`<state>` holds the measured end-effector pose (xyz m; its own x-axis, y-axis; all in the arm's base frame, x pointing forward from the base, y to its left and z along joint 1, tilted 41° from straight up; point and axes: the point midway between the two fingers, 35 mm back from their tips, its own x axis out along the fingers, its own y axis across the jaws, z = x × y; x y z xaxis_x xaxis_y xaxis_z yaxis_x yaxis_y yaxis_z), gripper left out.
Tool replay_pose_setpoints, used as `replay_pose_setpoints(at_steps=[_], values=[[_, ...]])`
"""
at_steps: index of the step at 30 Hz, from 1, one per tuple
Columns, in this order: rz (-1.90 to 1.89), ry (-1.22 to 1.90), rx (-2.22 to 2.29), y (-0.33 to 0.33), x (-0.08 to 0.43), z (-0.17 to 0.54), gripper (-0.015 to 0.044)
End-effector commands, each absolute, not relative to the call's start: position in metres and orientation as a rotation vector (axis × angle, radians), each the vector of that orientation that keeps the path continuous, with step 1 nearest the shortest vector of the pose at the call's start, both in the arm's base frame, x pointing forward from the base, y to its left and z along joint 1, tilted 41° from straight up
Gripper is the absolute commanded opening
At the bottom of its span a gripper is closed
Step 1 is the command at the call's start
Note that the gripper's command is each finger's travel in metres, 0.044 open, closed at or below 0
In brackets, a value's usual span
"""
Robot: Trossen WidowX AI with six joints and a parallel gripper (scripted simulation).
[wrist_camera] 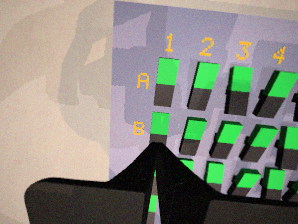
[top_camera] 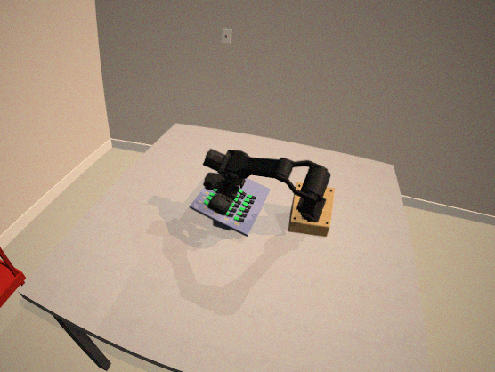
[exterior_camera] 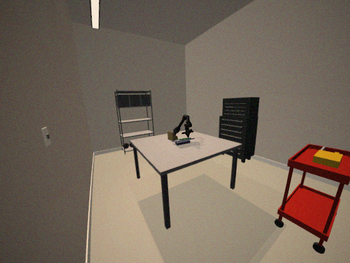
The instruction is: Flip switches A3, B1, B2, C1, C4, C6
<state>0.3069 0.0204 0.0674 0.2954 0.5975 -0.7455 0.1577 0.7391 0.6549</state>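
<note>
The big pale grey square table [top_camera: 267,285] on dark legs carries everything here, and on it sits the flat lavender switch panel [top_camera: 255,196] with its rows of green-and-black rocker switches and orange printed labels. Just beside the panel, on the side away from the beige wall, the tan wooden base block [top_camera: 312,224] anchors the black jointed robot arm [top_camera: 263,166], which reaches out from the block and bends down over the panel.

From the wrist view, the black parallel-jaw gripper [wrist_camera: 156,146] is pinched fully together with nothing between its fingers, the two forming a single point. That point sits at the near edge of the dark end of the B1 rocker switch [wrist_camera: 160,125], right at the panel's left-hand column; whether it is actually touching cannot be told.

Above it on the panel, the A1 rocker switch [wrist_camera: 166,81] shows green at its far end and dark at its near end. To the right of B1, the B2 rocker switch [wrist_camera: 192,135] stands next in row B, and the A3 rocker switch [wrist_camera: 239,90] sits under the orange 3.
</note>
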Motion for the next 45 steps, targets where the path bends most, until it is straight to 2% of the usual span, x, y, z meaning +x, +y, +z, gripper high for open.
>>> replay_pose_setpoints(at_steps=[1,23,30,45], values=[[0.323,1.263,0.724,0.02,0.307,0.066,0.0],[0.323,1.263,0.725,0.022,0.308,0.064,0.0],[0.331,1.29,0.721,-0.018,0.291,0.112,0.0],[0.334,1.297,0.718,-0.037,0.308,0.088,0.0]])
